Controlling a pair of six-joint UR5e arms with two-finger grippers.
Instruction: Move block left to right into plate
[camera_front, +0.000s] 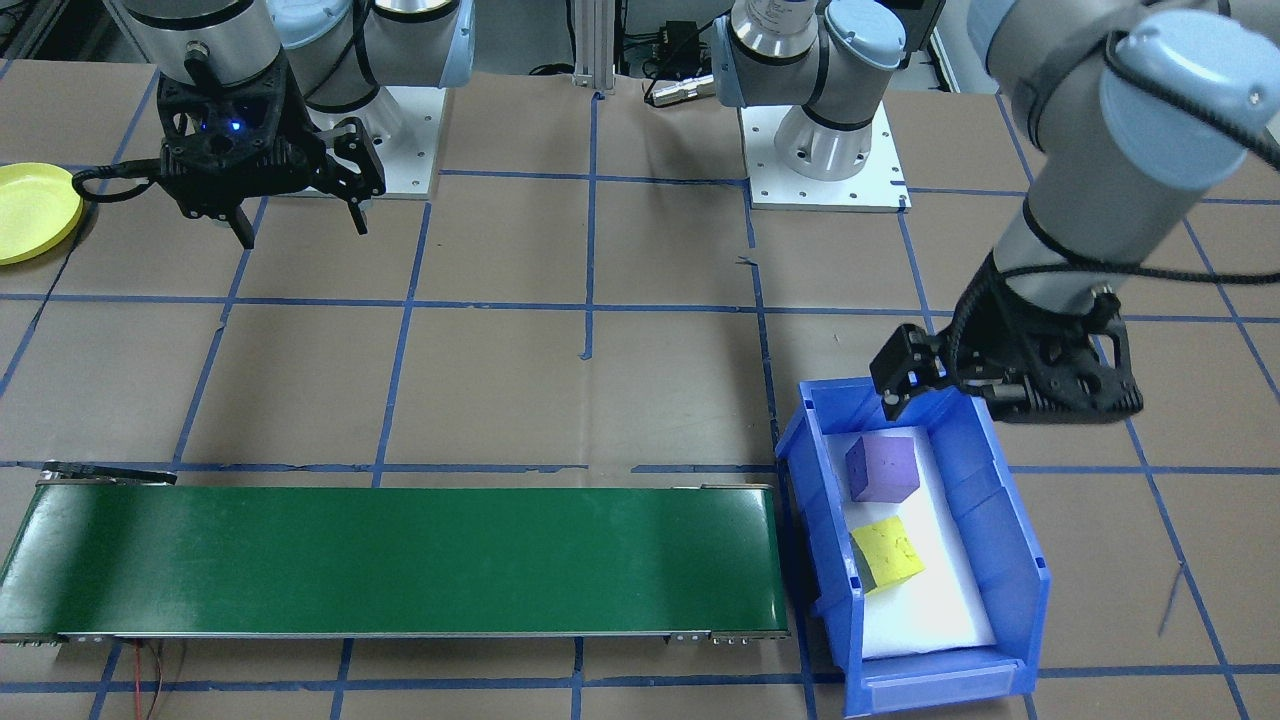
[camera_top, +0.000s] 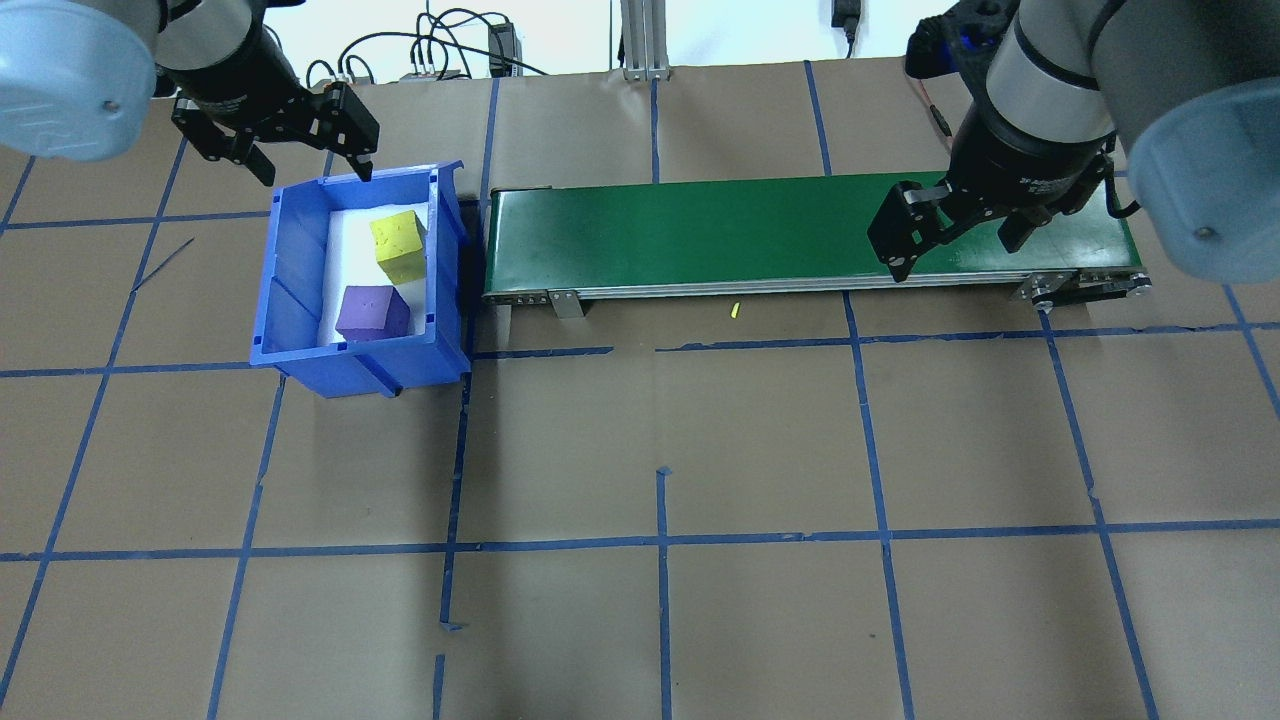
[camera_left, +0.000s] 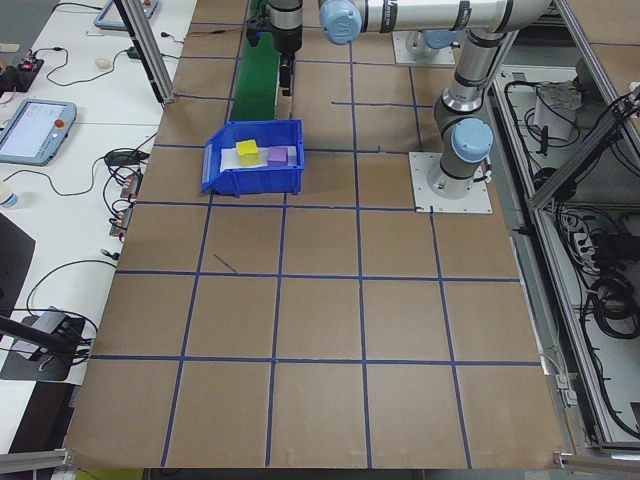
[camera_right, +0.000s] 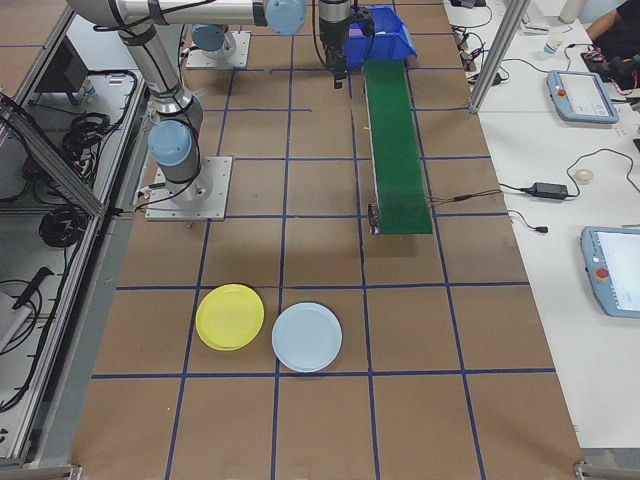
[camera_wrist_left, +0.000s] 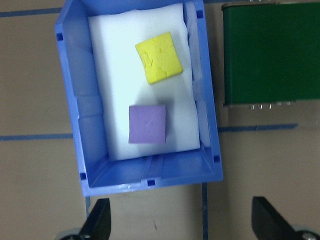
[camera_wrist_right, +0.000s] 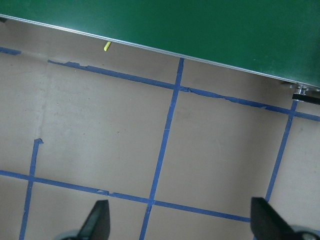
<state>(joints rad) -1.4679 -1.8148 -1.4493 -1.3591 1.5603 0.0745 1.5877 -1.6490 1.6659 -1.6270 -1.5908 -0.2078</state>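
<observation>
Two foam blocks lie on white padding inside the blue bin (camera_top: 290, 300): a purple block (camera_top: 372, 312) (camera_front: 882, 467) (camera_wrist_left: 147, 123) and a yellow block (camera_top: 398, 243) (camera_front: 886, 552) (camera_wrist_left: 158, 57). My left gripper (camera_top: 312, 165) (camera_front: 950, 400) (camera_wrist_left: 182, 225) hangs open well above the bin, touching neither block. The yellow plate (camera_front: 30, 210) (camera_right: 230, 317) lies on the table far out on my right side. Above the bare table beside the green conveyor belt (camera_top: 750, 230) my right gripper (camera_top: 955, 250) (camera_front: 302, 232) (camera_wrist_right: 182, 227) is open and holds nothing.
The belt runs between the bin and my right arm's side. A light blue plate (camera_right: 307, 336) lies beside the yellow one. Brown paper with a blue tape grid covers the table. Both arm bases (camera_front: 825, 150) stand at the robot's edge.
</observation>
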